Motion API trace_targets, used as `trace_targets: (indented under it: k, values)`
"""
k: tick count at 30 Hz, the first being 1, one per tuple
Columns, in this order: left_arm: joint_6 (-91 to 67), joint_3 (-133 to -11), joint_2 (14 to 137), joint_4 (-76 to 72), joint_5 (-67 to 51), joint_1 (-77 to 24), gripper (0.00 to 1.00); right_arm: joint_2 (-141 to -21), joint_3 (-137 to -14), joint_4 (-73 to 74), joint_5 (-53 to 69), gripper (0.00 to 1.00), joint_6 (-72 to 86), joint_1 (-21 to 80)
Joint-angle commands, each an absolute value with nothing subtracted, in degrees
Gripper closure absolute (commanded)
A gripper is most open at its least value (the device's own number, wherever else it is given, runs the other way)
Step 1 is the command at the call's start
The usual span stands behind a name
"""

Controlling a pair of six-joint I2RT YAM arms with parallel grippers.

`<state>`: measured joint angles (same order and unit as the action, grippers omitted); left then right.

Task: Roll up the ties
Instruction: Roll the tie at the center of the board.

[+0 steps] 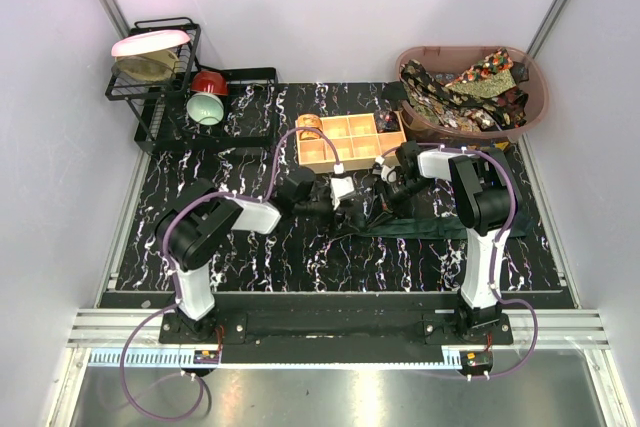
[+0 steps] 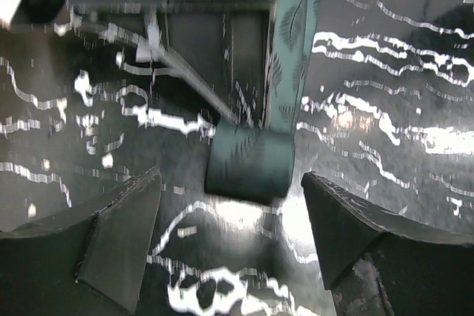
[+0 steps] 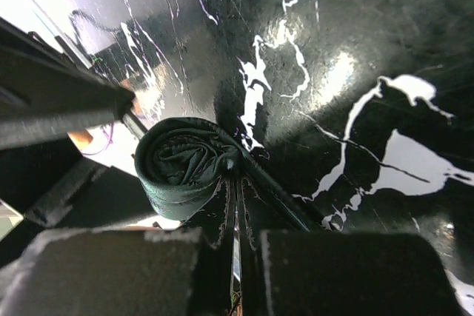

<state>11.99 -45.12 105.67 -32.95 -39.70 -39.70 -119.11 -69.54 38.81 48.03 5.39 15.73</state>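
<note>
Left wrist view: left hand [image 2: 230, 174] open astride the rolled green tie [image 2: 248, 164], not touching; right hand [image 3: 237, 190] closed, tips against the roll.

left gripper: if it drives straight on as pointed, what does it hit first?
Most likely the rolled end of the green tie. It lies just ahead of the open left gripper, in line with the gap between its fingers. Depth is unclear, but nothing shows nearer.
</note>
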Motion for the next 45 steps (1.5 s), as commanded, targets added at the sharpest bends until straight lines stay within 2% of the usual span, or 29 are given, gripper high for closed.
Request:
trace_targets:
  k: [1, 5, 11, 12, 14, 15, 19, 20, 24, 28, 35, 45]
  values:
    - [13.0, -48.0, 107.3, -36.7, -39.1, -41.2, 0.20, -121.4, -69.7, 35.8, 41.3, 1.00, 2.7, 16.5]
    - [14.6, -50.4, 108.6, -32.1, -37.8, -41.9, 0.26, -121.4, -69.4, 36.0, 41.5, 1.00, 2.6, 16.5]
    - [18.0, -51.5, 108.9, -27.7, -39.5, -42.1, 0.49, -121.3, -69.7, 36.2, 42.4, 1.00, 2.5, 16.5]
    - [18.6, -51.4, 108.9, -27.2, -39.7, -42.1, 0.59, -121.3, -69.9, 36.3, 42.6, 1.00, 2.6, 16.5]
    - [21.0, -52.3, 109.2, -24.5, -39.8, -42.4, 0.66, -121.1, -70.6, 36.8, 43.3, 1.00, 2.4, 16.5]
    - [21.7, -53.2, 109.4, -21.6, -40.1, -42.5, 0.72, -121.2, -71.1, 37.3, 43.4, 1.00, 2.2, 16.6]
    - [25.0, -53.2, 109.6, -17.1, -38.7, -42.5, 0.83, -119.7, -72.7, 39.5, 44.7, 1.00, 1.8, 16.4]
    - [25.8, -53.2, 109.6, -16.0, -38.2, -42.5, 0.85, -119.2, -73.3, 40.6, 45.4, 1.00, 1.8, 16.4]
    - [27.6, -52.0, 108.9, -13.0, -35.5, -42.5, 0.89, -117.0, -74.3, 44.7, 46.5, 0.81, 1.0, 15.7]
    - [27.6, -51.5, 108.5, -12.2, -33.8, -42.6, 0.91, -113.7, -73.0, 48.8, 47.3, 0.77, 0.2, 13.5]
    - [25.9, -52.1, 108.9, -13.0, -32.5, -42.5, 0.94, -114.3, -70.0, 48.8, 46.5, 0.84, 0.3, 13.4]
    - [27.1, -52.7, 108.6, -13.8, -40.2, -39.7, 0.96, -121.0, -70.3, 44.9, 37.2, 0.93, 1.8, 13.2]
